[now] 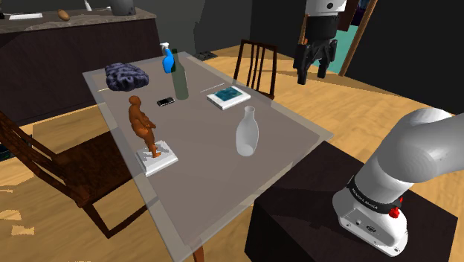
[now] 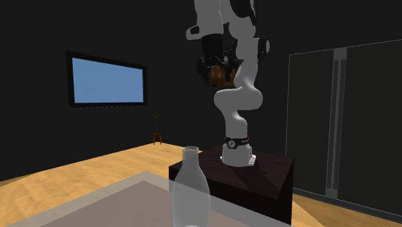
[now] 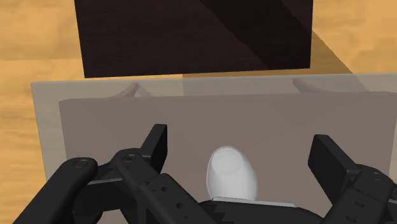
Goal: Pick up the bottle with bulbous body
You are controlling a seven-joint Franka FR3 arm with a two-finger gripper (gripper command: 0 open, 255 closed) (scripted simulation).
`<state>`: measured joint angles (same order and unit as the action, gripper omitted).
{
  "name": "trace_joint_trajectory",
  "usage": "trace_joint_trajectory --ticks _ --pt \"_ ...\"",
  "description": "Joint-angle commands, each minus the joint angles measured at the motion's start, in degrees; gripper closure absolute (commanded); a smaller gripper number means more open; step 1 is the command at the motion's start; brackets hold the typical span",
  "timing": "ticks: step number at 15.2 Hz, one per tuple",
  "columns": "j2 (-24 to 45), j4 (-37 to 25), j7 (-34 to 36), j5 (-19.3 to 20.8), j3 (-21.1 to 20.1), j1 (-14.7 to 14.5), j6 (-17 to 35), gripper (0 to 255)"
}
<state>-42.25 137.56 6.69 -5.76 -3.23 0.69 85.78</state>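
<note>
Lettering on the black band (image 1: 369,199) at the arm's foot, too small to read. Counted on the grey table (image 1: 208,171): three bottles, namely one pale translucent bulbous bottle (image 1: 247,132), one dark green bottle (image 1: 179,77), one blue spray bottle (image 1: 168,57); one brown figurine (image 1: 143,123); one book (image 1: 228,96); one phone (image 1: 165,101). Bulbous bottle: stands upright near the table's stand-side edge, apart from the rest. Gripper (image 1: 312,63): hangs high, fingers spread wide, clasps nothing. Two chairs (image 1: 256,67) beside the table.

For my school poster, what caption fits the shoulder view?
Open gripper hangs high up; on the table, a pale bulbous bottle stands near a brown figurine.
</note>
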Motion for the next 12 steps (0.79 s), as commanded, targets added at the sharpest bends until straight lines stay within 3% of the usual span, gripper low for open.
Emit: trace_joint_trajectory --ticks 1,12 --pt "0.0 0.0 0.0 0.0 0.0 0.0 0.0 0" --pt "17.2 2.2 1.0 0.1 -3.2 0.1 24.3 0"
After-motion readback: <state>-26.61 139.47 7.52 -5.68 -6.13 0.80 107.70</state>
